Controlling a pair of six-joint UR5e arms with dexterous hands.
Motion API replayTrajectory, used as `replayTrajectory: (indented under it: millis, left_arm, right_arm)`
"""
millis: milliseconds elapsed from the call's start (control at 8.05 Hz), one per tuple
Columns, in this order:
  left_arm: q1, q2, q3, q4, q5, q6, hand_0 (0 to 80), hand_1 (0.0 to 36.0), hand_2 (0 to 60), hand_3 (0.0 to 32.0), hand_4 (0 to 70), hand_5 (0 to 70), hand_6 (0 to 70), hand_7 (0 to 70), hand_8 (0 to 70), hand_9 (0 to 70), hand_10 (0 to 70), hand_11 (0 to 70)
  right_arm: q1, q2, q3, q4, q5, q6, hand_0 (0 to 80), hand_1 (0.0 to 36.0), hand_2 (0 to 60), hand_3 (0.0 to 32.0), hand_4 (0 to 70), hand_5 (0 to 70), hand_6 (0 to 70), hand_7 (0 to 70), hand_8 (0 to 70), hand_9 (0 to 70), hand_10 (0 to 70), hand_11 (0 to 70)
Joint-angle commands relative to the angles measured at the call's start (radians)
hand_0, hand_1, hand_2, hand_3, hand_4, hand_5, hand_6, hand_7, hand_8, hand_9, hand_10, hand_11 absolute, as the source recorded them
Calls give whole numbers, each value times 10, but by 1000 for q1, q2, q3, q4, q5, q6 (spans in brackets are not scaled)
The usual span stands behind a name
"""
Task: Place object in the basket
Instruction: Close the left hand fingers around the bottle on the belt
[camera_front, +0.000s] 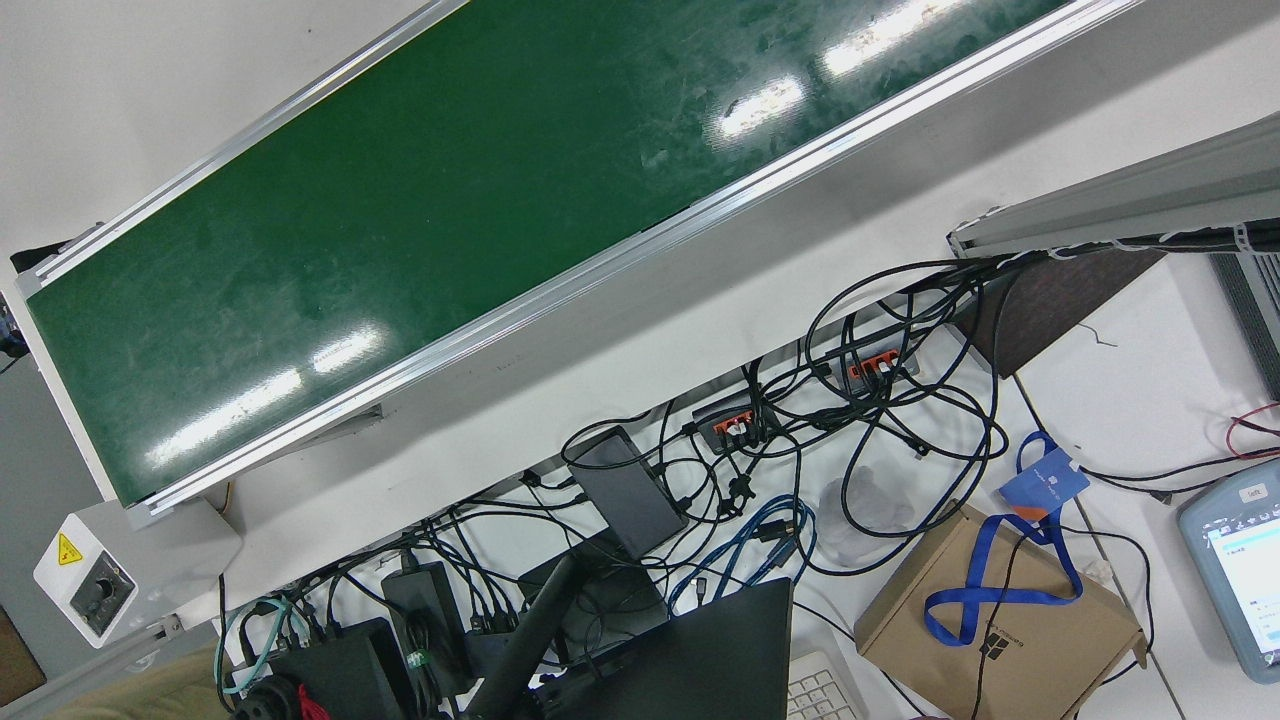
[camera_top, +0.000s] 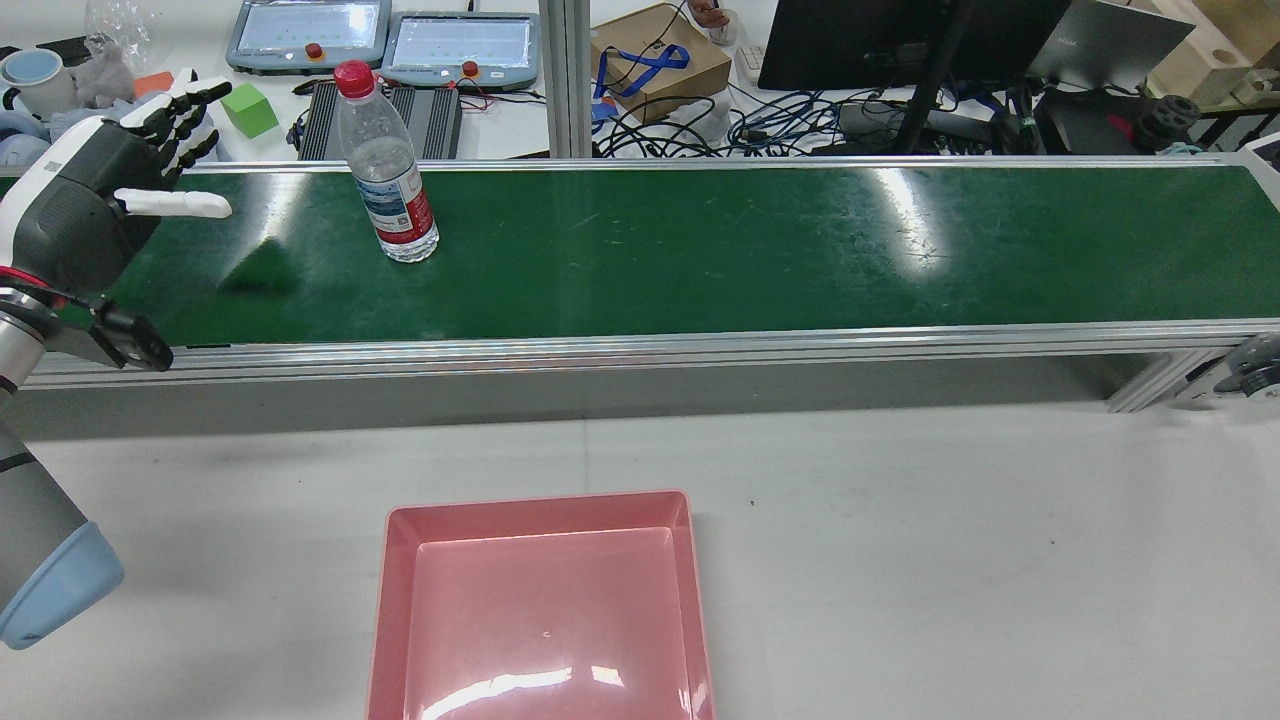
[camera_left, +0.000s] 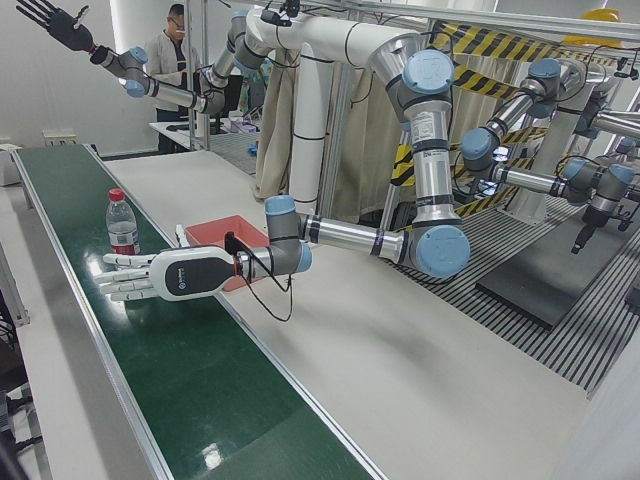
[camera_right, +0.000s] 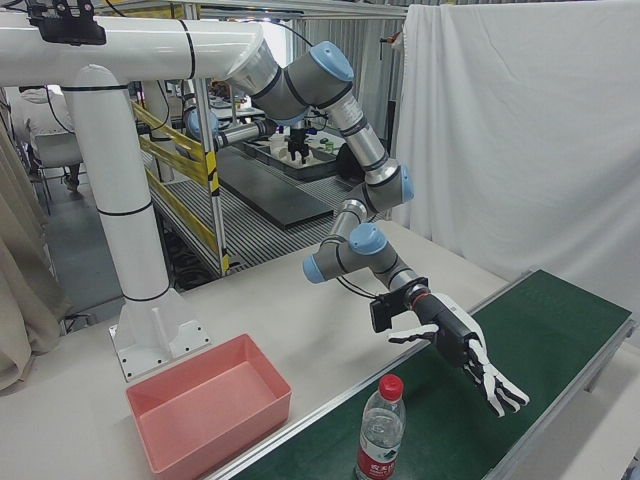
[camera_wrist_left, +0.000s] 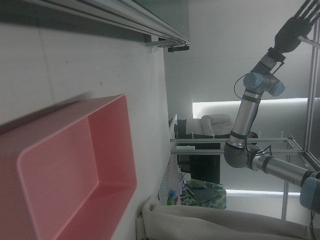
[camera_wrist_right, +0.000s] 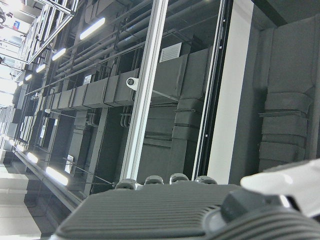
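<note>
Not started: bottle (camera_top: 386, 165) upright on belt (camera_top: 700, 250), basket (camera_top: 545, 610) empty. Left hand (camera_top: 120, 195) beside bottle, fingers spread, holding nothing. Right hand (camera_left: 58, 24) raised, splayed.

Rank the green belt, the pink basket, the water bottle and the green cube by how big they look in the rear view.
1. Green belt, spanning the view.
2. Pink basket, though it sits nearest the camera, which enlarges it.
3. Water bottle.
4. Green cube, farthest back, so it may look smaller than it is.
</note>
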Motion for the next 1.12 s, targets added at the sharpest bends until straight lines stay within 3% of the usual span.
replayTrajectory:
  millis: [0, 373, 497, 994]
  left_arm:
    - [7, -39, -7, 35, 26, 19, 522, 111, 0, 0, 201, 145, 8, 0, 25, 57, 51, 89]
    - [22, -51, 2, 35, 26, 47, 520, 116, 0, 0, 204, 148, 11, 0, 24, 55, 55, 95]
    - [22, -60, 5, 33, 26, 59, 529, 134, 0, 0, 223, 157, 23, 0, 35, 63, 63, 107]
    - [22, -109, 77, 27, 50, 61, 530, 138, 0, 0, 220, 159, 26, 2, 38, 66, 63, 108]
  right_arm:
    - [0, 0, 0, 1, 0, 0, 0, 0, 0, 0, 0, 0, 0, 0, 0, 0, 0, 0]
    - [0, 0, 0, 1, 0, 0, 0, 0, 0, 0, 0, 0, 0, 0, 0, 0, 0, 0]
    - [0, 0, 0, 1, 0, 0, 0, 0, 0, 0, 0, 0, 0, 0, 0, 0, 0, 0]
    - [0, 0, 0, -1, 0, 0, 0, 0, 0, 0, 0, 0, 0, 0, 0, 0, 0, 0]
